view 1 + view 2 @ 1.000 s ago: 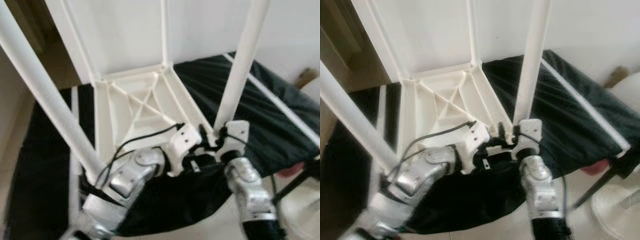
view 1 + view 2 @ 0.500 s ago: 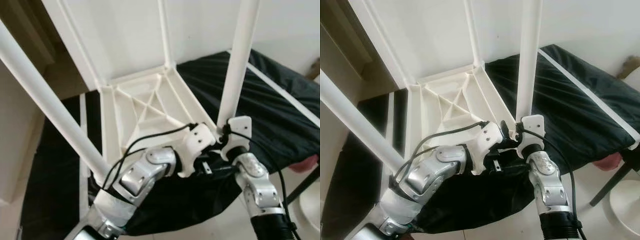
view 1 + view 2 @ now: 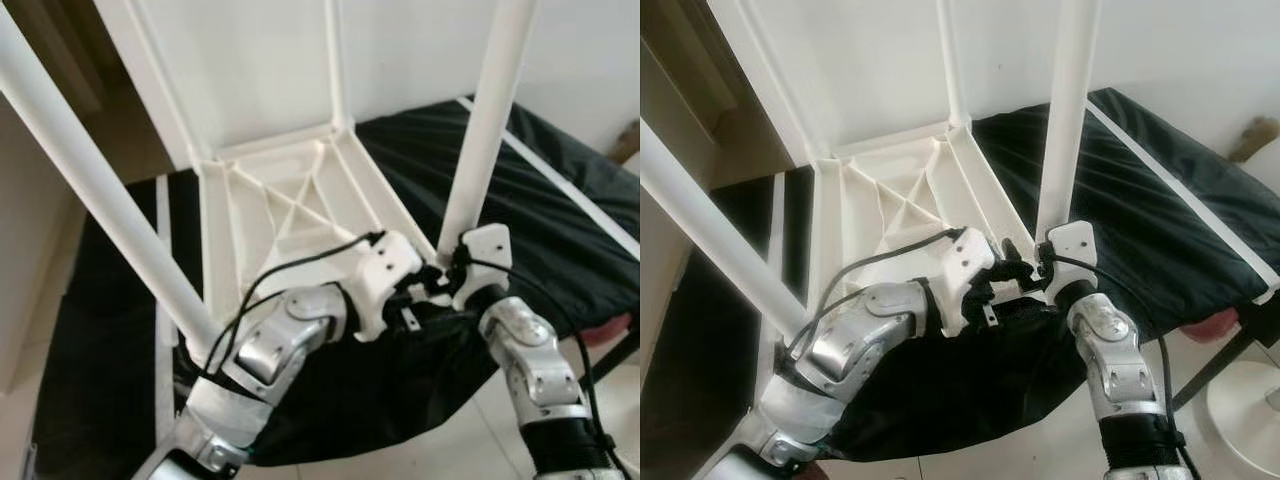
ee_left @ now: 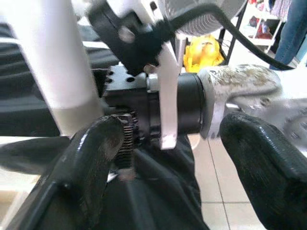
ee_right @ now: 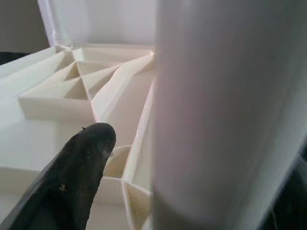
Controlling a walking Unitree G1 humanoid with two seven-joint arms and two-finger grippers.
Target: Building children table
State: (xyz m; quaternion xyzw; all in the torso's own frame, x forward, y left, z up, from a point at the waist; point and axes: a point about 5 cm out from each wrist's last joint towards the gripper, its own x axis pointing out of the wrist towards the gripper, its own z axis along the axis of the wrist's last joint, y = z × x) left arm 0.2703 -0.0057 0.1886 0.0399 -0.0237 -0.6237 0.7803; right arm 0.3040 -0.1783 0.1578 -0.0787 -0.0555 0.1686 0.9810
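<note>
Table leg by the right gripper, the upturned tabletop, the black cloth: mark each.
table leg [image 3: 487, 130], left eye view, mid shaft.
tabletop [image 3: 285, 215], left eye view, ribbed underside.
black cloth [image 3: 1160, 215], right eye view, flat stretch.

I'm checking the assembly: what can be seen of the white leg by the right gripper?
The white table leg is a smooth, round plastic-looking tube, standing nearly upright at the near right corner of the upside-down ribbed white tabletop. The right gripper sits at its foot with one black finger beside the tube; the left gripper is close by.
</note>
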